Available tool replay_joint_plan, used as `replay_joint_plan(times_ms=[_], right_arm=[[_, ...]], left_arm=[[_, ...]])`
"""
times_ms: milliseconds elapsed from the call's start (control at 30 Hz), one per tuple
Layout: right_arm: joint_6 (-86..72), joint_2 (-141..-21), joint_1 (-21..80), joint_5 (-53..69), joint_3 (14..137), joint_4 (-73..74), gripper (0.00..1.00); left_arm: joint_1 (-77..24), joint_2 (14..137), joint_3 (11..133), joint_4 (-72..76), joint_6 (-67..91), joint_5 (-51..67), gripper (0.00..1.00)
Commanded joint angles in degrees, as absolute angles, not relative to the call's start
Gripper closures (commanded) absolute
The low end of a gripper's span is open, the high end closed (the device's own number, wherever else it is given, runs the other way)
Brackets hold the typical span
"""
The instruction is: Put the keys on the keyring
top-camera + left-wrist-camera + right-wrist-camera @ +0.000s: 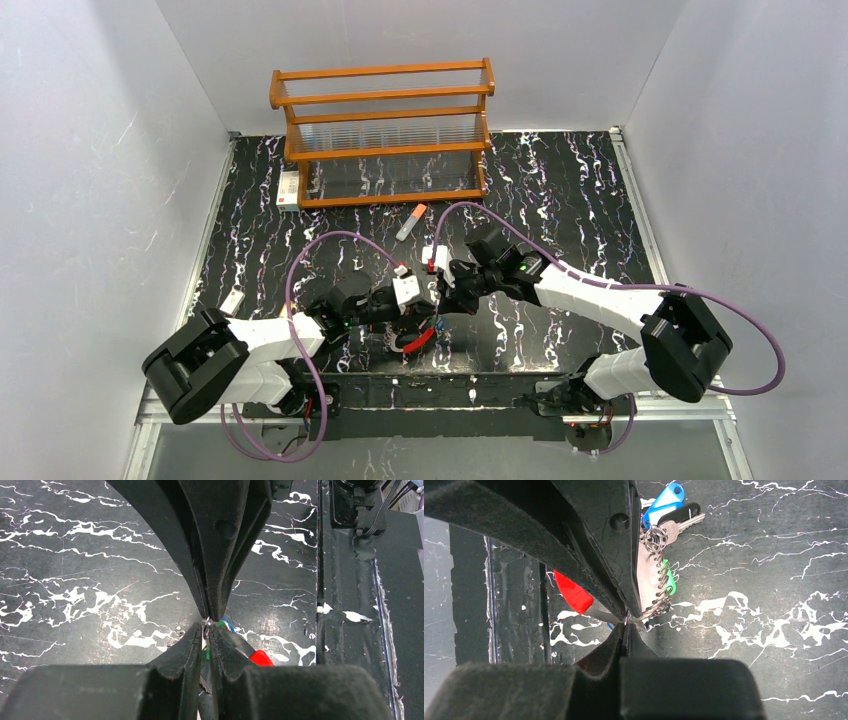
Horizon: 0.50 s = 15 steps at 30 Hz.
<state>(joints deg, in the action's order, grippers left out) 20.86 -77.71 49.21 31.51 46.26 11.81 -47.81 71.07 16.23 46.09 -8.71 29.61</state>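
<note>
The right fingers (641, 647) are clamped on the thin wire of the keyring (571, 594), its red section at ten o'clock. The left fingers (182, 650), tip to tip with them, pinch a silver-green sliver of the keys (664, 505) bunched at one o'clock.

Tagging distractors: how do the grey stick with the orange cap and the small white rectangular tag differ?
Colour: the grey stick with the orange cap is two-toned; the small white rectangular tag is plain white. Shape: the stick is long and thin, the tag short and broad. Place: the stick lies in front of the wooden rack, the tag near the left edge of the black marbled table. Both lie flat and slanted.
</note>
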Motion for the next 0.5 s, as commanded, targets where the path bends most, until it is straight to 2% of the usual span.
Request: replay_joint_plan(times_ms=[0,133,267,333,367,400,433,467], right_arm=[[20.21,-77.51,49.48,32.78,47.44,9.4,0.99],[20.21,-77.61,49.4,32.78,47.14,8.88,0.99],[19.59,-77.03,49.42,30.98,46.7,7.79,0.99],[19.0,-76.13,49.32,29.07,45.74,6.44,0.95],[18.79,-75.55,49.12,28.25,45.11,5.62,0.87],[18.54,-74.81,48.75,27.57,44.38,4.76,0.74],[18.24,-74.0,48.26,27.31,43.59,3.91,0.66],[17.89,-72.74,47.48,27.25,42.6,2.32,0.51]], left_arm=[[-47.97,71.11,17.25,47.96,-7.93,29.96,0.9],[-47.9,71.14,16.66,48.93,-7.48,29.62,1.0],[-47.92,71.45,16.08,49.23,-6.89,29.44,1.0],[-47.96,71.3,15.56,49.58,-6.14,28.34,1.0],[-47.91,71.1,15.23,49.9,-5.58,27.35,1.0],[-47.96,70.84,14.88,50.26,-4.98,26.29,1.0],[-47.98,70.38,14.47,50.68,-4.44,25.3,1.0],[-47.99,69.87,13.88,51.25,-3.7,24.21,1.0]])
